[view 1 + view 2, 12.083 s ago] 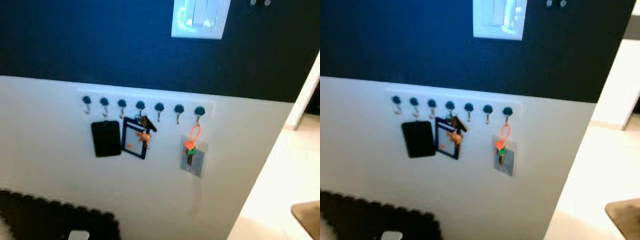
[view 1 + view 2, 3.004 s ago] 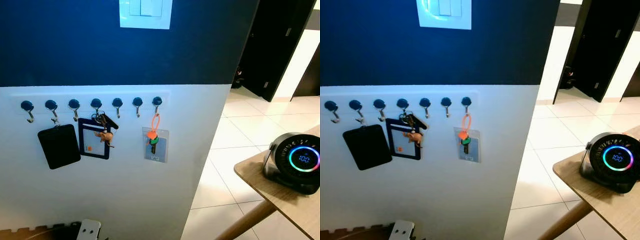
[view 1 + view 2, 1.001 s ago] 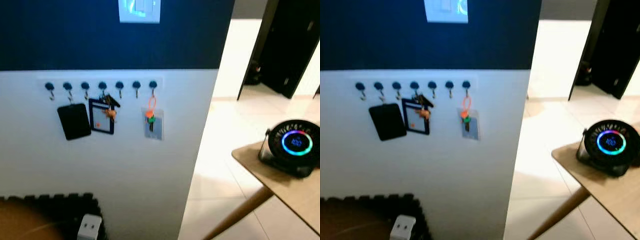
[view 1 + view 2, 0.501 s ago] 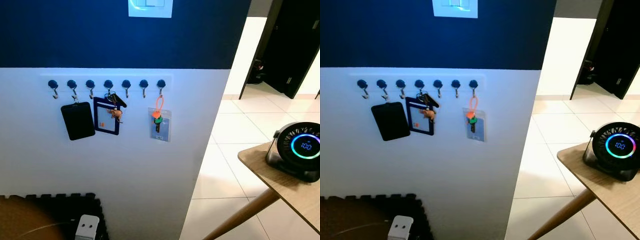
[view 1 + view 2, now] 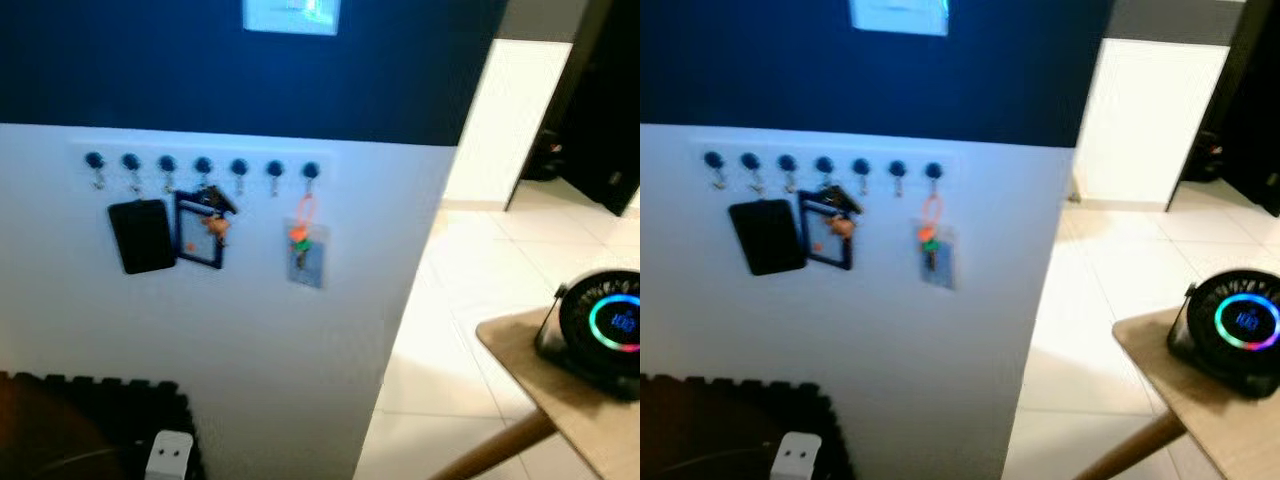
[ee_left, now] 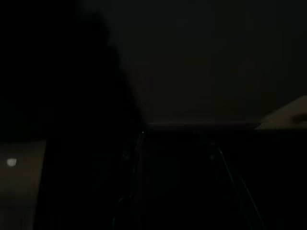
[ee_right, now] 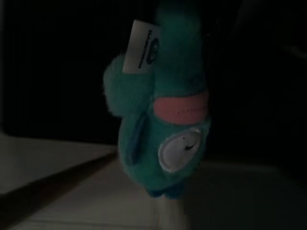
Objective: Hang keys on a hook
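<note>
Facing the wall, we see a row of hooks [image 5: 203,166] carrying a black card holder [image 5: 141,235], a framed badge [image 5: 200,231] and an orange-looped key tag [image 5: 304,250], with a round fan [image 5: 605,325] on the tabletop [image 5: 575,410] at 4 o'clock. Our right wrist view shows a teal plush keychain [image 7: 163,120] hanging in the dark, close before the camera. We cannot tell whether the jaws of either gripper are apart or closed.

The right arm hangs in shade, its wrist looking straight at a teal plush toy [image 7: 160,120] dangling close before it. The left arm is moving in near darkness.
</note>
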{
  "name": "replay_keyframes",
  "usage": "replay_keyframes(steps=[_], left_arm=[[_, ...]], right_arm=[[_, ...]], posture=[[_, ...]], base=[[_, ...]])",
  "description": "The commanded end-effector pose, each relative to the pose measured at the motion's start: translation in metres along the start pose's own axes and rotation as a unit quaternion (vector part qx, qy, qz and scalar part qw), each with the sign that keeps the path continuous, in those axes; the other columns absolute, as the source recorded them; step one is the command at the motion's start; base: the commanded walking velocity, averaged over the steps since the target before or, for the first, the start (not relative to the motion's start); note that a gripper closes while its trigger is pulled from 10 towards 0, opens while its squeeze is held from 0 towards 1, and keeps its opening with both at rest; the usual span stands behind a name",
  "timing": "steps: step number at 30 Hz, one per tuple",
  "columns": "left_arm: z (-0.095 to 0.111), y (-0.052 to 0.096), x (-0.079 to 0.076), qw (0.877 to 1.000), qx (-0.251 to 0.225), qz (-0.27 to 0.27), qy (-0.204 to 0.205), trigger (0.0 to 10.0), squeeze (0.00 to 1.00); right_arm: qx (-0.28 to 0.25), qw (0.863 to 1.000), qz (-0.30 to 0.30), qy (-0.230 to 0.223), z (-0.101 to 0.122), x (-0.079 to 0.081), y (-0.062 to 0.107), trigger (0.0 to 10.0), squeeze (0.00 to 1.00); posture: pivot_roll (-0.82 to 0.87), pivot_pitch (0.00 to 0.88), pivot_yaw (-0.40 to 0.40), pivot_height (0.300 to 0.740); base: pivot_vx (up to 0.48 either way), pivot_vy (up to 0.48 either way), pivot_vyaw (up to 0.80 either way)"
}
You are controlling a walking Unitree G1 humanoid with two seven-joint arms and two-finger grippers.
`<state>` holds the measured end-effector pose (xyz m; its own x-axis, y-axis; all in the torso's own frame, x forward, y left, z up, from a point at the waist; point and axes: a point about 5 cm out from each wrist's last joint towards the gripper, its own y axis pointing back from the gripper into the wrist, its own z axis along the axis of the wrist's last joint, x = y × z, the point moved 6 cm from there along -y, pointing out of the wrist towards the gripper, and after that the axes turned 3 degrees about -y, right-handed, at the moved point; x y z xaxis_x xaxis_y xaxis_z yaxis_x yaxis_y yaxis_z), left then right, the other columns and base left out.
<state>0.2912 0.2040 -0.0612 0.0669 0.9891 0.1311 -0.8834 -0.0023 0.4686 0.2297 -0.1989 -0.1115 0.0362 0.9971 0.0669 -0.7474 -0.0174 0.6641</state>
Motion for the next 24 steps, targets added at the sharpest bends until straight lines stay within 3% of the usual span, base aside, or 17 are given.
replay_keyframes(steps=[1,16,24], left_arm=[[-0.0128,0.0050,0.0076,1.000,0.021,0.011,-0.003,10.0,0.00],[-0.0123,0.0056,0.0153,0.999,0.019,0.030,0.009,10.0,0.00],[-0.0107,0.0052,0.0059,1.000,0.014,0.001,-0.006,10.0,0.00]], right_arm=[[0.012,1.000,0.002,-0.005,-0.0098,0.0040,0.0023,10.0,0.00],[0.015,1.000,0.003,0.004,-0.0117,0.0018,0.0033,10.0,0.00],[0.025,1.000,0.001,0.001,-0.0185,0.0027,0.0050,10.0,0.00]], posture=[[0.05,0.073,-0.030,0.740],[0.04,0.074,-0.031,0.740],[0.04,0.066,-0.025,0.740]], base=[[0.000,0.000,0.00],[0.000,0.000,0.00],[0.000,0.051,0.00]])
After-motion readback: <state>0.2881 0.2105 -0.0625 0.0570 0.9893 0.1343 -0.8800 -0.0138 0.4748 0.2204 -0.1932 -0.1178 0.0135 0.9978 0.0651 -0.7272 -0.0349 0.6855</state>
